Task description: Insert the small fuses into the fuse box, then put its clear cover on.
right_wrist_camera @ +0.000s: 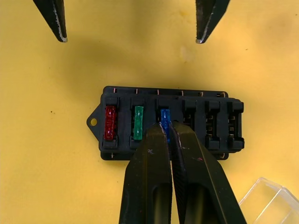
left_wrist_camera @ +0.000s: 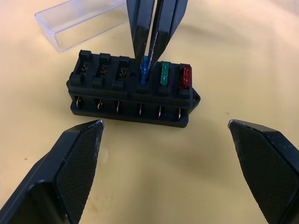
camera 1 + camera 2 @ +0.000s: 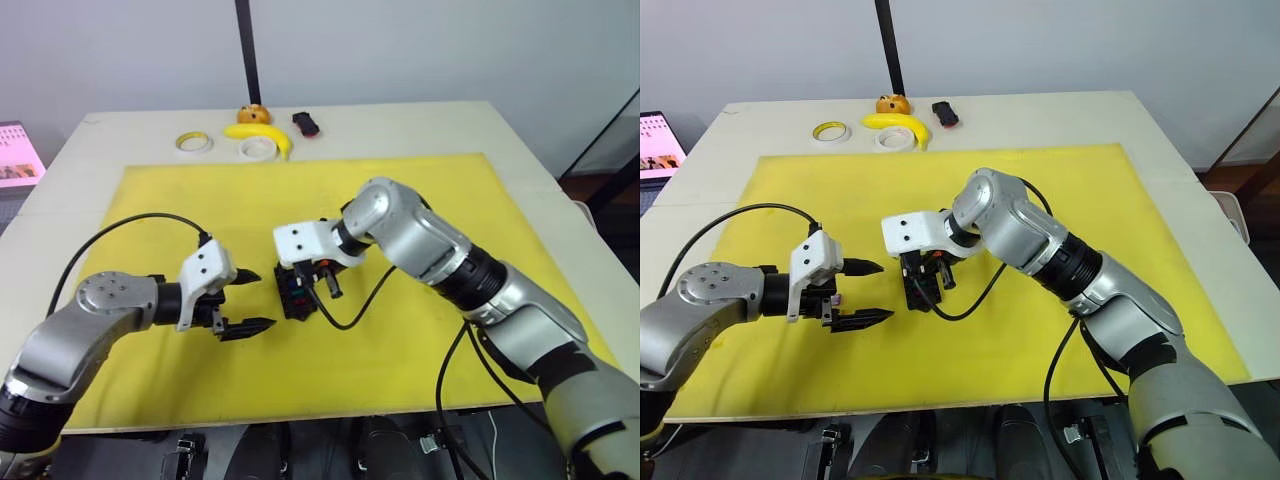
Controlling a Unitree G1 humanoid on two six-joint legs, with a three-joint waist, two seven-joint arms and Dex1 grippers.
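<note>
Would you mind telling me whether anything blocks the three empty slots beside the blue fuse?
Nothing visible does. The right end effector is shut on the blue fuse in the third slot of the fuse box; the three slots beside it look open from above. The left end effector is open, clear of the box.

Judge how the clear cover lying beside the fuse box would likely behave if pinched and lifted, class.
The clear cover looks thin-walled and hollow, so it is probably very light and may flex or crack under a hard pinch. Its smooth, glossy sides suggest it could slip between narrow fingers. Lying flat on the yellow mat, its boxy shape should not roll, though a nudge would likely slide it.
</note>
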